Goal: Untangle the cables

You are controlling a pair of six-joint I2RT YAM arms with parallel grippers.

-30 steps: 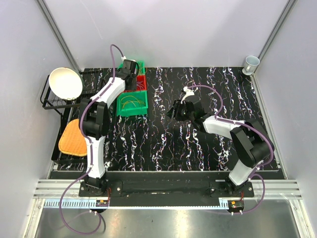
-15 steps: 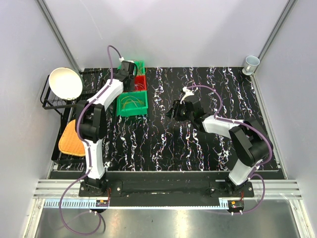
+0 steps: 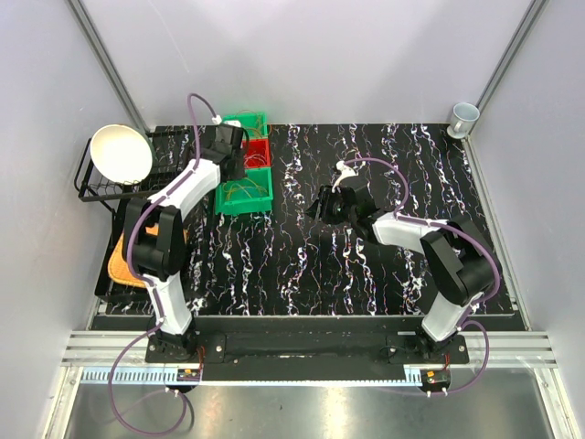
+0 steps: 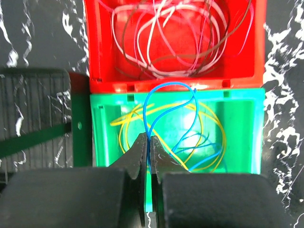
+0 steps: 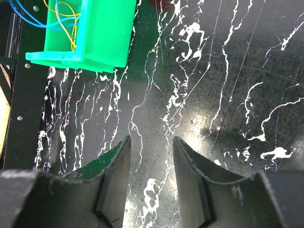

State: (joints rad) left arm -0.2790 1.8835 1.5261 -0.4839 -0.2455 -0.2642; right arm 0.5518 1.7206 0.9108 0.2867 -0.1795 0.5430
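Left wrist view: our left gripper [image 4: 147, 145] has its fingers pinched together on a blue cable [image 4: 167, 86]. The cable loops straight ahead from the fingertips over the green bin [image 4: 96, 135], where the other cables [image 4: 124, 121] lie. Our right gripper [image 5: 150, 161], fingers apart and empty, hangs over the table [image 5: 228, 95], well away from the bin.
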